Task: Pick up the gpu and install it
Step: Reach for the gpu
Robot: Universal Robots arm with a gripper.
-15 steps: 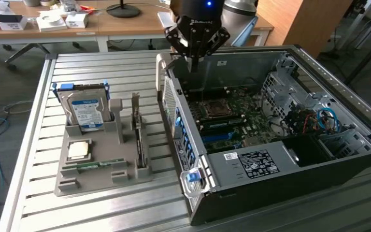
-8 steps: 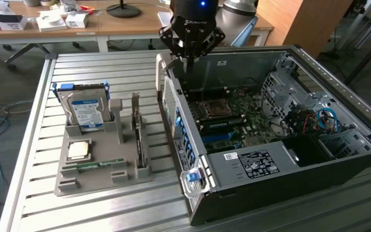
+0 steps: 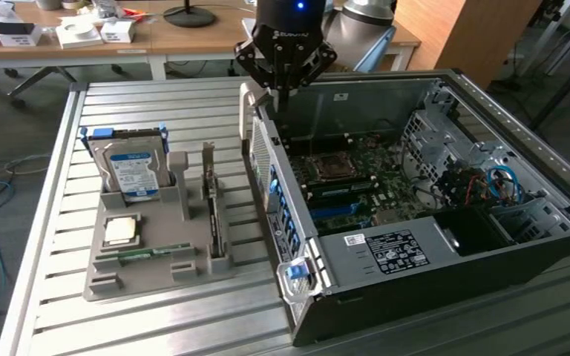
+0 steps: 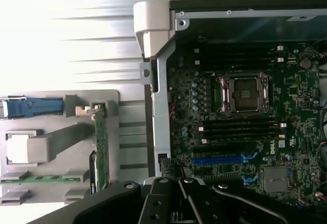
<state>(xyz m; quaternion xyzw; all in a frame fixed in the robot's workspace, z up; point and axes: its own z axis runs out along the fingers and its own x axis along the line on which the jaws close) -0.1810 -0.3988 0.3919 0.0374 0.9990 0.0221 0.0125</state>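
Pick-up stage, judged not yet begun: the gripper (image 3: 278,95), clenched on nothing, is poised over the computer case (image 3: 394,248); the gpu (image 3: 208,194) is seated upright in the grey holder (image 3: 116,276) alongside. Parted jaws, aligned over the card's top edge, are called for.

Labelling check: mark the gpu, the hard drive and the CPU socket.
gpu (image 3: 211,211), exterior view, top edge of the upright card.
hard drive (image 3: 131,169), exterior view, its blue-white label.
CPU socket (image 4: 248,93), wrist view, centre of the socket.
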